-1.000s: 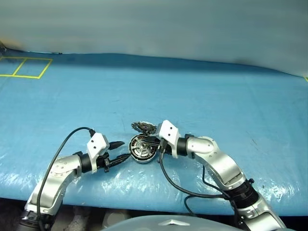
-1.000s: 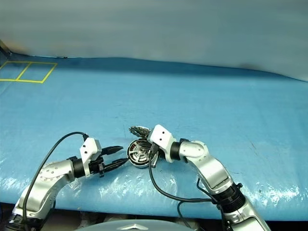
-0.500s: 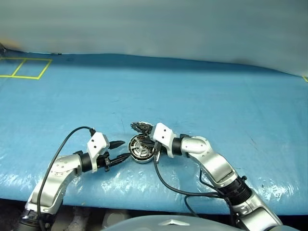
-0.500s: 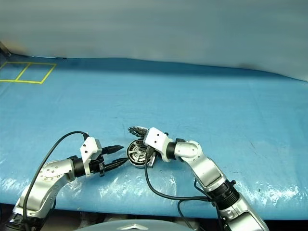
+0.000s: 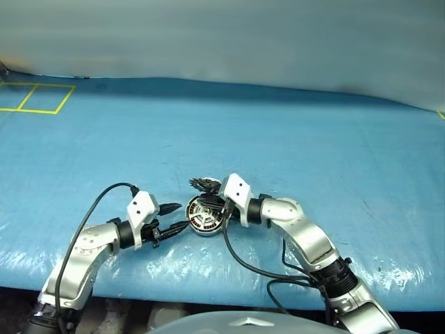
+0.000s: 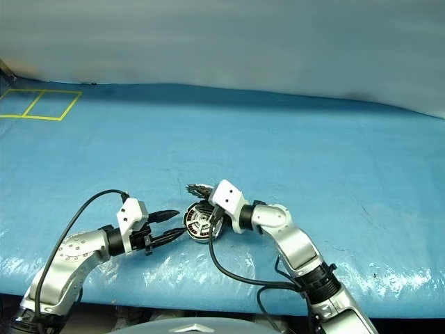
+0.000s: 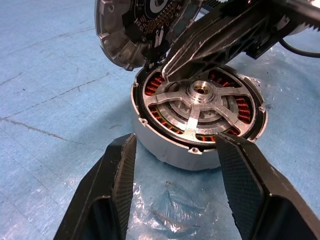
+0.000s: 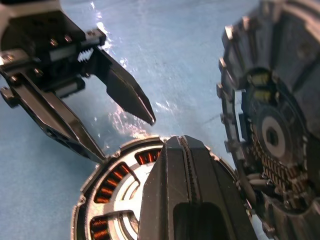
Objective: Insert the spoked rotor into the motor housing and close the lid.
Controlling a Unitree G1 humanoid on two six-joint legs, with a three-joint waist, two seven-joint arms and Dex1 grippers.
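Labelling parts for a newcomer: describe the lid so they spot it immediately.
On the blue table, between the two grippers, sits the round silver motor housing. The lid stands raised at its far edge: a grey disc with a notched, toothed face, no copper windings, unlike the housing.

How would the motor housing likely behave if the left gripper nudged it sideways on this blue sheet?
The housing looks like solid metal packed with copper windings, so it is probably heavy for its size and stiff. It sits flat and squat, so it would likely slide rather than tip or roll. The raised lid, standing open at one edge, might swing or shift its balance.
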